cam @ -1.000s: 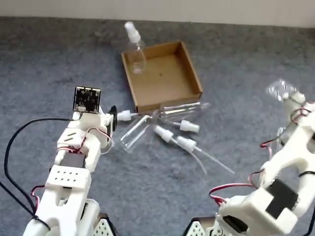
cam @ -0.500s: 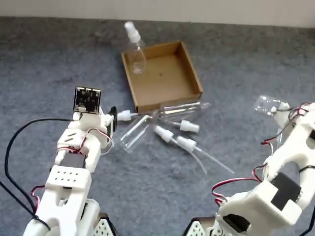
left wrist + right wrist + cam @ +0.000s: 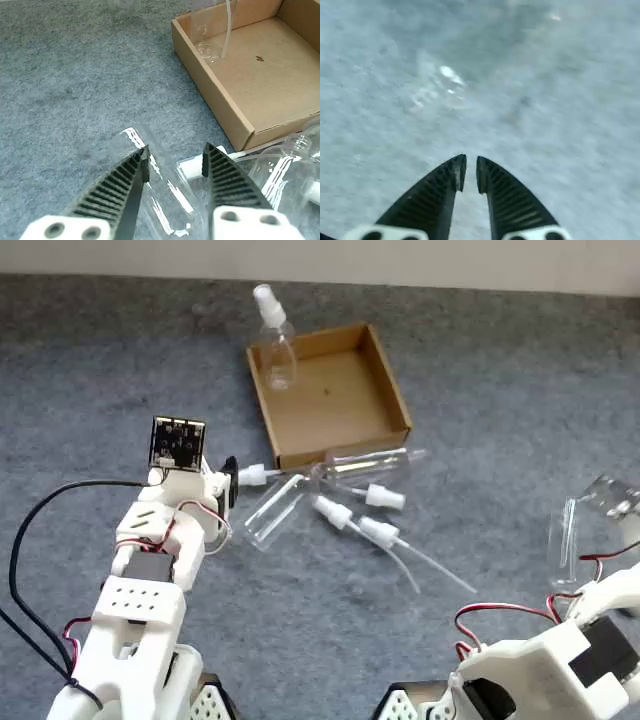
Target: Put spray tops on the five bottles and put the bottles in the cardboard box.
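The left gripper [image 3: 176, 150] hangs with its jaws partly open and holds nothing. Beneath them a clear bottle [image 3: 165, 195] lies on its side on the grey carpet [image 3: 65, 75], with a white spray top [image 3: 190, 165] just beside it. A second bottle [image 3: 365, 464] lies along the front wall of the cardboard box [image 3: 340, 447], and three more spray tops [image 3: 380, 531] lie loose in front. One capped bottle [image 3: 275, 348] stands in the box's far corner. The right gripper [image 3: 470, 162] is nearly closed and empty, above carpet. Another bottle [image 3: 563, 540] rests close to that arm.
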`<state>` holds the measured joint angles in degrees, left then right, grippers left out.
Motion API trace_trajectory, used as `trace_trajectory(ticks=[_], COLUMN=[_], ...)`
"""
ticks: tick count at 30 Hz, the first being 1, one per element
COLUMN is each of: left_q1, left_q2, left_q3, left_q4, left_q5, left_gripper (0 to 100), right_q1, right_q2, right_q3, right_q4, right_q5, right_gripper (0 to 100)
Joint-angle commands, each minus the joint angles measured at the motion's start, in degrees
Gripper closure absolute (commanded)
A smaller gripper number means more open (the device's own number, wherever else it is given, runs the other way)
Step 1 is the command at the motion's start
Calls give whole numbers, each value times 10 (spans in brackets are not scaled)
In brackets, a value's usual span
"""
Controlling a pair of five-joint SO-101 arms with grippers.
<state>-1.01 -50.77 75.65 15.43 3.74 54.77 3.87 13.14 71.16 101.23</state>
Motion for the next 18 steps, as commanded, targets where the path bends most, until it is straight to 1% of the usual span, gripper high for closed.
trace_trajectory(ticks=[1,4,9,18], left_q1=[20,20,18,17], left_q2=[0,0,0,0], left_q3=[-4,-4,-4,-5], left_q4=[-12,-11,-11,-11], left_q5=[-5,-5,-5,-5], left_gripper=[840,840,840,840], right_q1=[-21,-47,-101,-236], right_q2=[-9,-7,-9,-11], right_q3=[56,97,113,111], right_q4=[3,3,2,2], right_q5=[-7,-59,-112,-259], right_gripper=[993,993,993,993])
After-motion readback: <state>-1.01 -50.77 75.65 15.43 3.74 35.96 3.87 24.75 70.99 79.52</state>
